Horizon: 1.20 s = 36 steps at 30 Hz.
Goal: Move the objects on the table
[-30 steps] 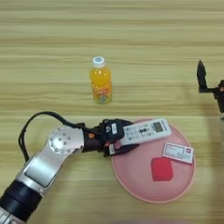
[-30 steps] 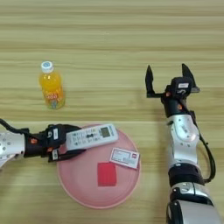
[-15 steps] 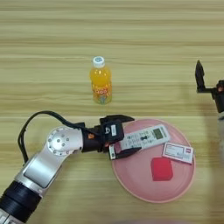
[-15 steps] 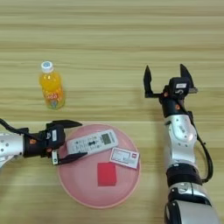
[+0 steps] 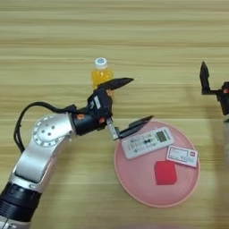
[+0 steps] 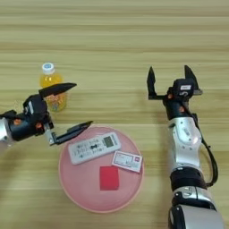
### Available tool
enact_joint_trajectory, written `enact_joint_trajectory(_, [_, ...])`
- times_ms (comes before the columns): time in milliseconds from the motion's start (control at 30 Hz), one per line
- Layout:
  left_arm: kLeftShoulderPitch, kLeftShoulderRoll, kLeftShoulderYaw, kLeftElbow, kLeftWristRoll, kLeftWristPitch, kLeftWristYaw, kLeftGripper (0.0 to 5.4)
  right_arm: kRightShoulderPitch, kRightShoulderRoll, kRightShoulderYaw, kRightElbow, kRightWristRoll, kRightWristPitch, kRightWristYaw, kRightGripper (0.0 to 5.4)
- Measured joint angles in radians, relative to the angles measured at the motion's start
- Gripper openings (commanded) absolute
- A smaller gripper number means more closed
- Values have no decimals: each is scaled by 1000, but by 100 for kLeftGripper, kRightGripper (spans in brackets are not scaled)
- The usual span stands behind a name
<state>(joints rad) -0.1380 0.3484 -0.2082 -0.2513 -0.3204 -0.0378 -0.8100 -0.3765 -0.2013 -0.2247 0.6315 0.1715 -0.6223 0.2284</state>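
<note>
Remote control (image 5: 147, 142), white, buttons up, flat on pink plate (image 5: 134, 188)

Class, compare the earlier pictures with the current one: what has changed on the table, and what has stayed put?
The left gripper has let go of the white remote control, which now lies on the pink plate, and has opened and drawn back towards the orange-juice bottle. The bottle, red block, small card and open right gripper are unchanged.

My left gripper (image 5: 126, 103) hangs at about nine o'clock with its two black fingers spread wide and empty, while my right gripper (image 6: 172, 80) is parked at three o'clock, fingers apart, pointing twelve.
</note>
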Motion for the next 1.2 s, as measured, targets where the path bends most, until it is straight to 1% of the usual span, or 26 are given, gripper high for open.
enact_joint_trajectory(100, [-8, -30, 32, -30, -40, 1, 37, 538, 0, 0, -1, 0, 0, 0, 1, 540])
enact_joint_trajectory(233, [-56, -84, 92, -35, -56, -1, 124, 538, 0, -1, -3, 0, 0, 0, 3, 540])
enact_joint_trajectory(433, [-125, -138, 166, 14, -57, -20, 229, 538, 0, -1, -4, 0, 1, 0, 6, 540])
enact_joint_trajectory(500, [-159, -151, 186, 62, -22, -33, 289, 538, 0, -2, -5, 0, 1, 0, 9, 540])
enact_joint_trajectory(533, [-178, -158, 193, 95, 11, -38, 319, 538, 0, -2, -6, 0, 1, 0, 10, 540])
enact_joint_trajectory(600, [-206, -162, 191, 146, 50, -40, 348, 538, 0, -2, -6, 0, 1, 0, 11, 540])
enact_joint_trajectory(733, [-227, -170, 173, 212, 81, -9, 366, 538, 1, -2, -6, 0, 1, 0, 11, 540])
enact_joint_trajectory(767, [-229, -170, 161, 231, 99, -9, 368, 538, 1, -2, -6, 0, 1, 0, 11, 540])
enact_joint_trajectory(867, [-235, -170, 150, 291, 136, 5, 378, 538, 1, -2, -6, -1, 1, 0, 10, 540])
enact_joint_trajectory(900, [-237, -170, 146, 323, 159, 12, 385, 538, 1, -2, -6, -1, 1, 0, 10, 540])
enact_joint_trajectory(967, [-240, -170, 142, 358, 168, 19, 395, 538, 1, -2, -6, -1, 1, 0, 10, 540])
enact_joint_trajectory(1033, [-246, -169, 136, 408, 199, 22, 400, 538, 1, -2, -6, -1, 1, 0, 10, 540])
enact_joint_trajectory(1067, [-246, -170, 129, 423, 205, 23, 401, 518, 1, -2, -6, -1, 1, 0, 10, 540])
enact_joint_trajectory(1133, [-249, -170, 118, 460, 236, 20, 407, 507, 1, -2, -6, -1, 1, 0, 10, 540])
enact_joint_trajectory(1167, [-249, -170, 115, 487, 248, 17, 416, 488, 1, -2, -6, -2, 1, 0, 10, 540])
enact_joint_trajectory(1200, [-250, -170, 115, 501, 255, 13, 422, 455, 1, -2, -6, -2, 1, 0, 11, 540])
